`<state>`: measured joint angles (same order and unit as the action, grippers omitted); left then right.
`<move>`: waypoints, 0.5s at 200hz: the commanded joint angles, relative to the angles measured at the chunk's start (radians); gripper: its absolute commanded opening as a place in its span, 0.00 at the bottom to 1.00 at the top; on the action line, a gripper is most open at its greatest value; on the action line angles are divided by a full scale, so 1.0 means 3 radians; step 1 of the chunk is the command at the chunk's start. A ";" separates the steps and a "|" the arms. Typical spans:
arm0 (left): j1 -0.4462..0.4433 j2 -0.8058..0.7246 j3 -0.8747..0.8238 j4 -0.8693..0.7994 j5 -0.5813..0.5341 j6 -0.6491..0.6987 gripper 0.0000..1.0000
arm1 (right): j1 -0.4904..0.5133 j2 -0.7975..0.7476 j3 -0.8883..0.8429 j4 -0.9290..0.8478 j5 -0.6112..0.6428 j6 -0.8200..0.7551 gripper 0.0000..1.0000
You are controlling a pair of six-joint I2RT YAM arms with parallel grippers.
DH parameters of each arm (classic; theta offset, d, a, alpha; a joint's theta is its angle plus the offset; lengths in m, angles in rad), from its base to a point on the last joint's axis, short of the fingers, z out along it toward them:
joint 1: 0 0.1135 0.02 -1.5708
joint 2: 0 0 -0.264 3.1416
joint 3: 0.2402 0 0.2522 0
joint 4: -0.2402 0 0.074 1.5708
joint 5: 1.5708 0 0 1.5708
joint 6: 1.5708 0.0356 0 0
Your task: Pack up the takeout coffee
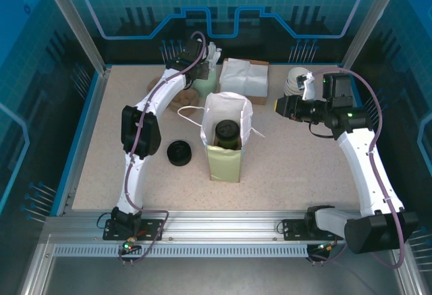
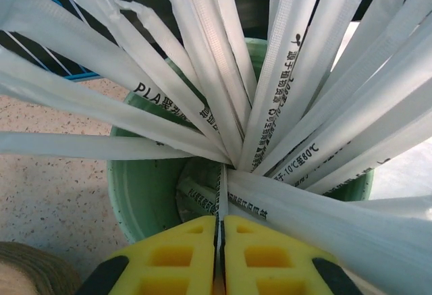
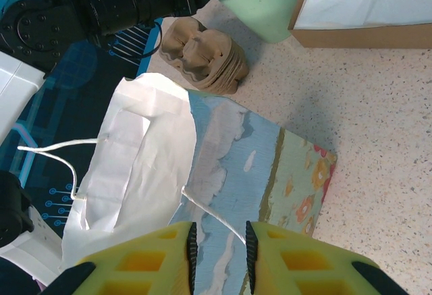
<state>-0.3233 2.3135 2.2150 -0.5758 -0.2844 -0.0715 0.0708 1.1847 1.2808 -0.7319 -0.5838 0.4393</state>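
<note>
A flowered paper bag (image 1: 225, 152) stands open mid-table with a black-lidded coffee cup (image 1: 227, 133) inside it. At the back, my left gripper (image 1: 201, 71) reaches into a green cup (image 2: 135, 194) full of paper-wrapped straws. In the left wrist view the left gripper (image 2: 219, 231) is shut on one thin wrapped straw (image 2: 223, 190). My right gripper (image 1: 281, 104) hovers to the right of the bag. From the right wrist, the right gripper (image 3: 219, 241) stands open over the bag's side (image 3: 260, 167), and the bag's white string handle (image 3: 209, 210) runs across the gap, not pinched.
A loose black lid (image 1: 179, 152) lies left of the bag. Brown pulp cup carriers (image 1: 183, 96) sit beside the green cup. A cardboard box of white napkins (image 1: 244, 79) stands at the back, with stacked white cups (image 1: 295, 79) to its right.
</note>
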 commanded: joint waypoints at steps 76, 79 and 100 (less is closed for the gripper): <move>0.0005 -0.0972 -0.0083 -0.0055 -0.0082 0.0064 0.06 | -0.0048 -0.0037 -0.0030 0.0032 -0.0028 -0.0049 0.28; 0.0007 -0.1001 -0.0093 -0.0054 -0.0084 0.0065 0.06 | -0.0050 -0.0037 -0.0030 0.0033 -0.0028 -0.0049 0.28; 0.0004 -0.1178 -0.0138 -0.0062 -0.0059 0.0065 0.06 | -0.0051 -0.0039 -0.0041 0.0041 -0.0037 -0.0048 0.28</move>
<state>-0.3233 2.0411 2.1956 -0.5785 -0.2924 -0.0708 0.0708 1.1847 1.2800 -0.7315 -0.5838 0.4393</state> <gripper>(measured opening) 0.083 0.284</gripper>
